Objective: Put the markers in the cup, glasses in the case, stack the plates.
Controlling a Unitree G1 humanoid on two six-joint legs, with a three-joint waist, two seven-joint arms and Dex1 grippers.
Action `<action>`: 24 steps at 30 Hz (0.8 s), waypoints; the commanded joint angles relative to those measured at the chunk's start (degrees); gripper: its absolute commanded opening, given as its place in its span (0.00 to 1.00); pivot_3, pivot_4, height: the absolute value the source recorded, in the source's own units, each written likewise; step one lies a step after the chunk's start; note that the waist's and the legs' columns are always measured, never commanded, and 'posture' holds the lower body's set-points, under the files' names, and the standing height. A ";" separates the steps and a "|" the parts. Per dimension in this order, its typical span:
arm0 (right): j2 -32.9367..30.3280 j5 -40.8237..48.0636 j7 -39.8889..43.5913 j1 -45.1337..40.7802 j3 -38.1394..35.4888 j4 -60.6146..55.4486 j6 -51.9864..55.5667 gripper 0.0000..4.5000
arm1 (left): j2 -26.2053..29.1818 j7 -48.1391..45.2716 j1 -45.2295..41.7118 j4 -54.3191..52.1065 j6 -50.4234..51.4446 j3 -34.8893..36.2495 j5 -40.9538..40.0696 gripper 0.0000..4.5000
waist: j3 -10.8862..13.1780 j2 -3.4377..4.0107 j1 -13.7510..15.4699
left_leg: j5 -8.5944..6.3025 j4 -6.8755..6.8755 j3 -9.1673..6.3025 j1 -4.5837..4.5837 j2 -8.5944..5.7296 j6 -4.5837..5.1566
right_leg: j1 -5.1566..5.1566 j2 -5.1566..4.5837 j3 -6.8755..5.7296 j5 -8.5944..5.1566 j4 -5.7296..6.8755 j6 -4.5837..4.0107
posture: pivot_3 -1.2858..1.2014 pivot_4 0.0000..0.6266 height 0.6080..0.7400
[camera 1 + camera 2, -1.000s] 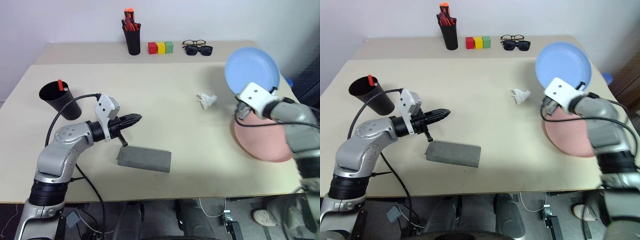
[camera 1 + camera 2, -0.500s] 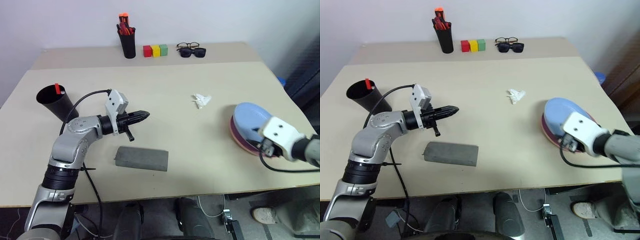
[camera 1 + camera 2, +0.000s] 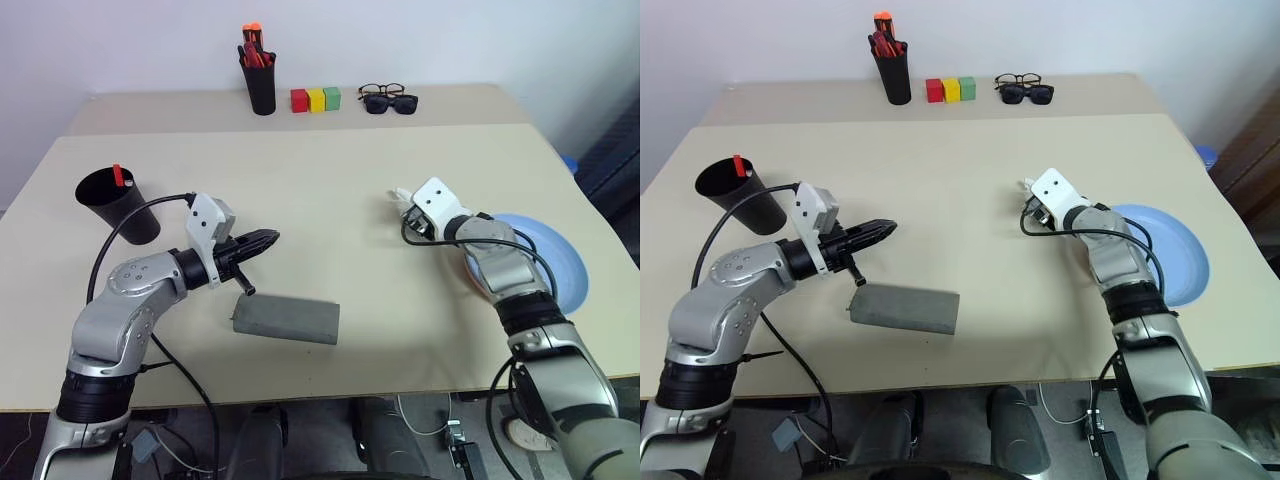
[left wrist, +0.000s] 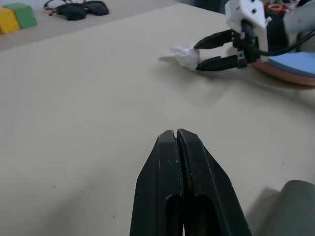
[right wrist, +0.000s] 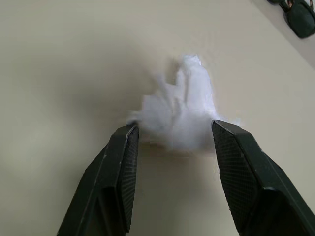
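Note:
The light blue plate [image 3: 560,265] lies on the salmon pink plate [image 4: 280,74] at the table's right edge. My right gripper [image 5: 174,128] is open, one finger on each side of a crumpled white paper wad [image 3: 403,199], left of the plates. The black cup [image 3: 112,205] stands at the left with the red tip of a marker [image 3: 119,174] sticking out. The grey case [image 3: 287,318] lies closed near the front. My left gripper [image 3: 268,238] is shut and empty, hovering just above and left of the case. The glasses are in view.
At the back of the table [image 3: 330,160] stand a narrow black holder with red and orange pens [image 3: 262,80], three coloured blocks [image 3: 319,98], and black-framed glasses with dark sunglasses [image 3: 390,97]. A black cable [image 3: 130,225] loops off my left arm near the cup.
The blue plate went from raised in my right gripper to lying on the pink plate. That gripper let go, opened and moved left to the paper wad. The left gripper stayed shut.

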 commanded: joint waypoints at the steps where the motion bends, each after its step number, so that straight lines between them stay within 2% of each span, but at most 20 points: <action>1: 0.58 -0.99 -1.58 -3.21 0.14 7.01 -5.84 0.41 | 0.06 1.91 1.06 -3.96 1.02 1.76 -1.73 0.00 | 0.00 0.00 0.01 | 0.00 0.00 0.00 0.02 0.00 0.00 | 0.01 0.00 0.00 0.00 0.00 0.00 | 0.52 0.24 1.00; 2: 0.71 -1.02 -1.63 -3.57 0.12 7.92 -6.75 0.33 | 0.02 2.29 1.28 -4.34 1.26 1.83 -2.00 0.00 | 0.00 0.00 0.07 | 0.00 0.01 0.00 0.02 0.00 0.00 | 0.03 0.00 0.00 0.00 0.00 0.00 | 0.52 0.24 1.00; 5: 0.93 -0.75 -2.05 -3.78 -0.43 8.18 -8.37 0.01 | -0.03 2.91 1.54 -4.75 1.58 1.62 -2.43 0.00 | 0.00 0.00 0.04 | 0.00 0.02 0.00 0.03 0.00 0.00 | 0.04 0.00 0.00 0.00 0.00 -0.01 | 0.52 0.24 1.00; 8: 0.00 -1.29 -3.02 -2.75 -0.85 5.44 -9.12 0.00 | -0.02 3.03 1.33 -4.24 1.37 1.11 -2.38 0.00 | 0.00 0.00 -0.08 | 0.00 0.01 0.00 0.04 0.00 0.00 | 0.04 0.01 0.00 0.00 0.01 -0.01 | 0.52 0.24 1.00; 13: -6.97 0.04 0.07 5.79 -4.58 -15.34 -2.34 0.00 | 0.01 2.70 0.53 -1.42 0.41 1.41 -1.99 0.00 | 0.01 0.02 0.23 | 0.00 -0.01 -0.01 0.02 0.00 0.00 | 0.02 0.02 0.00 -0.01 0.00 0.01 | 0.52 0.24 1.00; 15: -10.88 2.58 2.98 11.42 -8.60 -26.73 2.85 0.00 | -0.54 3.23 0.39 -0.11 -0.19 1.81 -1.77 0.00 | 0.01 0.02 0.59 | 0.00 -0.01 -0.02 0.00 0.00 0.00 | 0.02 0.01 -0.01 -0.05 0.00 -0.01 | 0.52 0.24 1.00; 18: -18.20 6.83 8.94 24.63 -18.64 -44.42 13.27 0.00 | -1.35 2.63 -0.51 3.67 -2.48 1.25 -0.91 0.00 | 0.00 0.05 1.26 | -0.02 -0.02 -0.05 -0.05 -0.02 0.02 | 0.02 0.00 -0.02 -0.15 -0.02 -0.07 | 0.52 0.24 1.00; 20: -20.83 8.03 10.73 31.44 -22.67 -51.05 17.58 0.00 | -2.01 2.62 -1.87 6.35 -3.73 0.15 0.08 0.00 | -0.02 0.03 1.61 | -0.05 -0.01 -0.05 -0.04 -0.02 0.09 | 0.03 0.00 -0.03 -0.18 -0.03 -0.06 | 0.52 0.24 1.00; 22: -21.57 9.20 11.00 34.73 -24.88 -53.34 20.45 0.00 | -3.13 3.07 -3.46 8.16 -4.56 -0.72 0.77 0.00 | -0.02 0.03 1.01 | -0.06 0.02 0.03 0.06 -0.01 0.10 | 0.06 0.01 0.03 -0.19 -0.05 -0.13 | 0.52 0.24 1.00; 24: -21.75 9.32 11.07 37.32 -25.35 -54.54 21.84 0.12 | -4.21 3.07 -4.76 9.70 -5.31 -1.02 1.13 0.00 | -0.03 0.01 0.23 | -0.06 0.12 0.06 0.07 -0.01 0.09 | 0.10 0.01 0.06 -0.20 -0.05 -0.14 | 0.52 0.24 1.00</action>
